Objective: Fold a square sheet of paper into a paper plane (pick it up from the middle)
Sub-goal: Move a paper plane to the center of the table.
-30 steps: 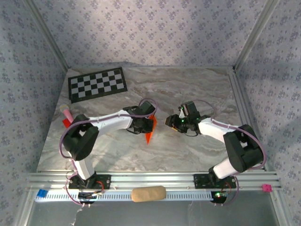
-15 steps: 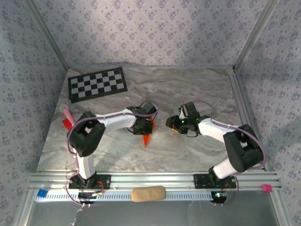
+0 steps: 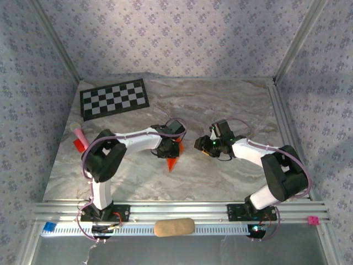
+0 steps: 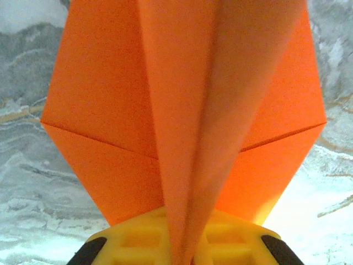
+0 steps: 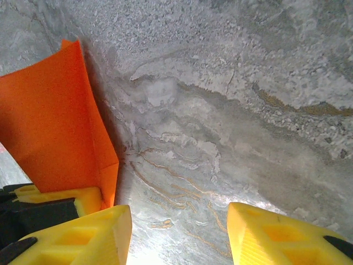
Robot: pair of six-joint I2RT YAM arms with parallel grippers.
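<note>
The left gripper [image 3: 168,149] sits near the middle of the marble table [image 3: 231,105], closed on the paper plane [image 3: 172,161]; in the left wrist view the plane's [image 4: 110,110] raised centre fold runs down between the yellow fingers [image 4: 138,240], which press in on it from both sides, and its orange wings spread left and right over the table; from above, the pointed end of the plane faces the near edge; the right gripper [image 3: 203,144] is just to the right of the plane, apart from it, its jaws standing open with only bare marble between them [image 5: 179,234]; the orange paper [image 5: 55,121] stands at the left of that view; a checkerboard sheet [image 3: 115,98] lies at the far left, and a small red and pink object [image 3: 79,138] by the left edge
</note>
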